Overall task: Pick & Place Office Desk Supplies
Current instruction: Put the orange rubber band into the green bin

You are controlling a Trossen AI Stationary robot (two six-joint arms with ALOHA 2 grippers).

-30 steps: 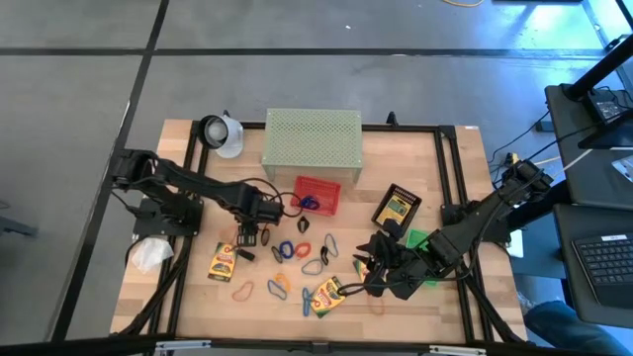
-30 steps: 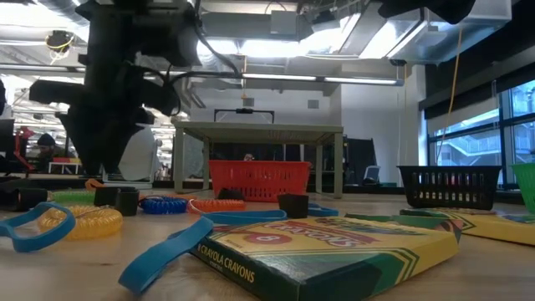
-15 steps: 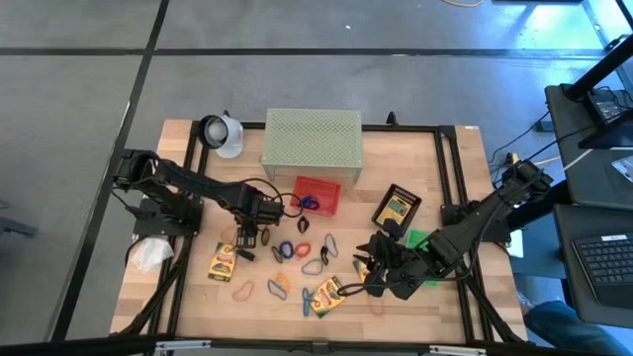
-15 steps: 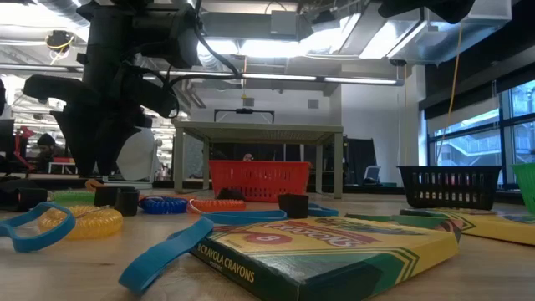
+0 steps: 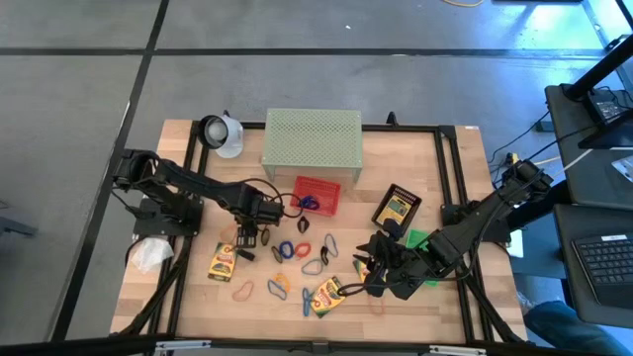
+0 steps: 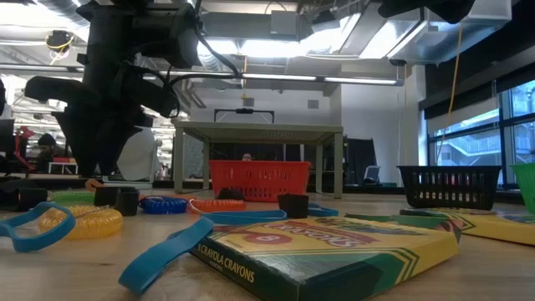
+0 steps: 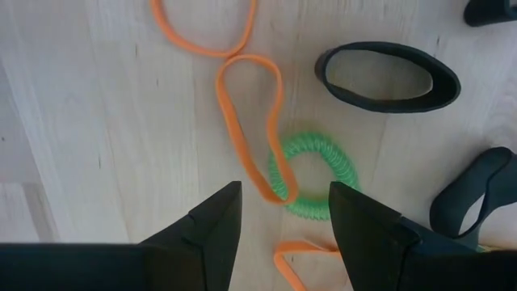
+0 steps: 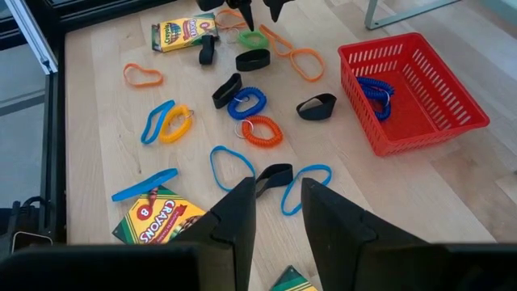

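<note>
The wooden table (image 5: 450,163) stood on a grey floor (image 5: 79,89) crossed by dark seams, one running across the upper part of the high view and another slanting down at upper left. At the right edge of that view sat a dark desk (image 5: 593,183) carrying a keyboard (image 5: 605,259) and cables.

In the low view the room opened behind the table: an exposed ceiling with silver ductwork (image 6: 359,29) and a bright strip of light (image 6: 276,77) across the upper middle. A pale wall (image 6: 368,125) rose right of centre, and tall windows (image 6: 468,134) with dark frames filled the right side, showing daylight and a building outside.
</note>
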